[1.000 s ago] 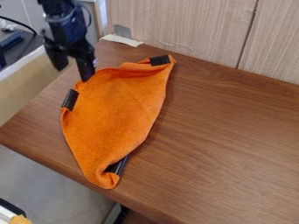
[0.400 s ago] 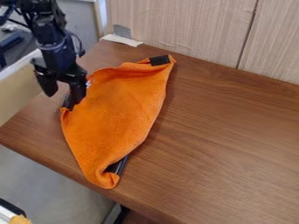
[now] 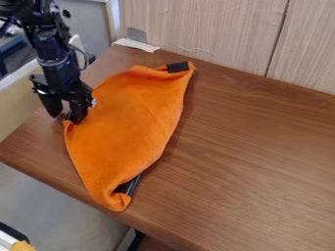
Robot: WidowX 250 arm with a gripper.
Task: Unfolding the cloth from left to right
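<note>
The gripper (image 3: 64, 116), jaws apart, partly hides the cloth (image 3: 128, 122); a whitish strip (image 3: 135, 45) lies by the wall (image 3: 203, 29).

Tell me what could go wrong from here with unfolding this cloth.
The open gripper is at the very left corner of the orange cloth, so its grip might catch too little and slip.

The cloth's lower tip lies near the table's edge; a pull could drag it over.

That tip is curled, so it may end up bunched.
</note>
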